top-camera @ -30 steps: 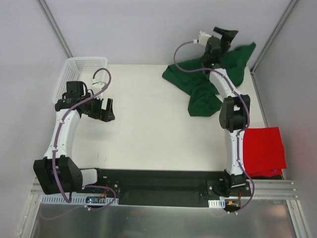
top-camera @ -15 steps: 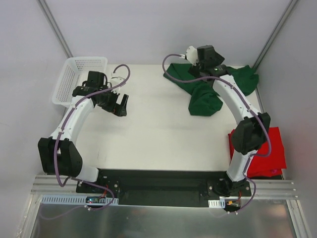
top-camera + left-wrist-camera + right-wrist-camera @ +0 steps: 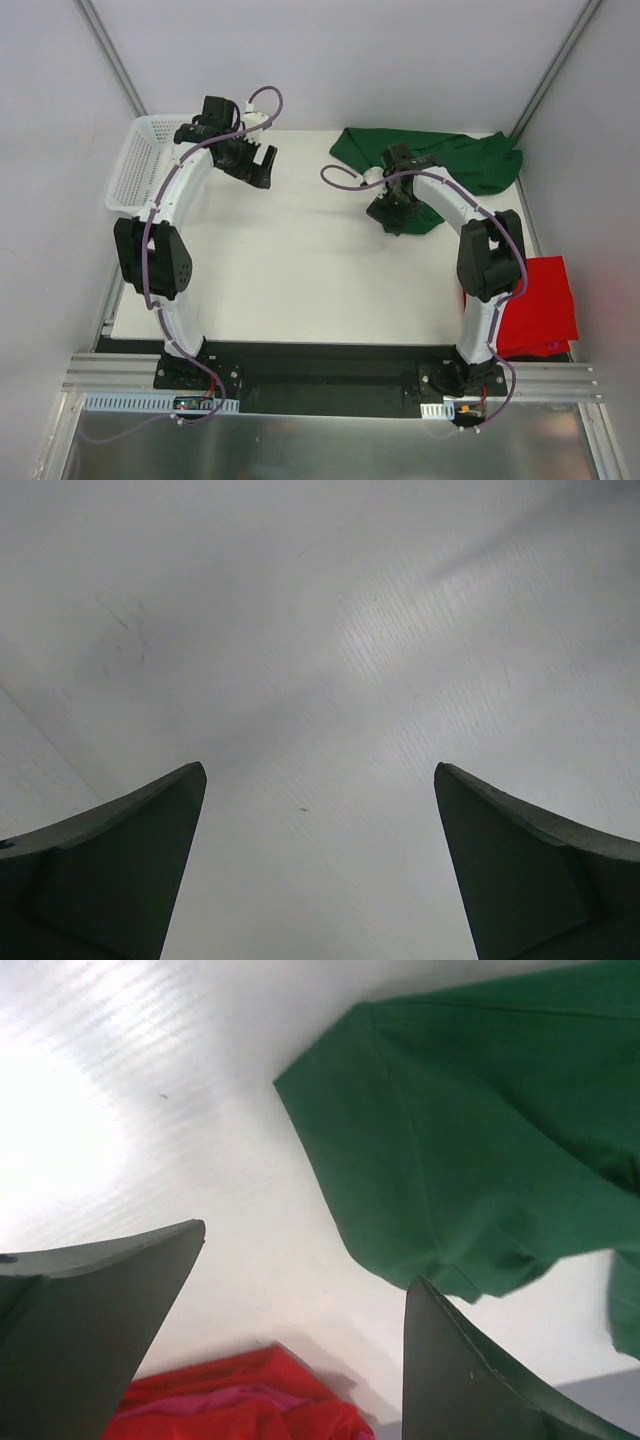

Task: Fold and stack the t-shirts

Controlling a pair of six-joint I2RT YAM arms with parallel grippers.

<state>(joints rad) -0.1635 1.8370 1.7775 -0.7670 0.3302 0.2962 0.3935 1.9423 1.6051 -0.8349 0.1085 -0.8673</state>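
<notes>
The dark green t-shirt (image 3: 440, 160) lies rumpled along the back right of the table, with a bunched part (image 3: 418, 215) hanging toward the middle. My right gripper (image 3: 393, 203) hovers at the left edge of that bunched part, open and empty. In the right wrist view the right gripper (image 3: 308, 1255) is over bare table, with the green shirt (image 3: 480, 1140) beyond the right finger and the red shirt (image 3: 230, 1400) at the bottom. The red t-shirt (image 3: 540, 305) lies folded at the near right edge. My left gripper (image 3: 258, 165) is open and empty at the back left, and in its wrist view the left gripper (image 3: 320, 770) shows only white table.
A white mesh basket (image 3: 140, 165) stands at the back left corner, beside the left arm. Grey walls and metal posts close in the table (image 3: 300, 270) at the back and sides. The right arm's elbow (image 3: 490, 260) stands between the two shirts.
My right gripper came down from high at the back to the near left of the green shirt, which now lies flatter. My left arm swung out toward the back of the table.
</notes>
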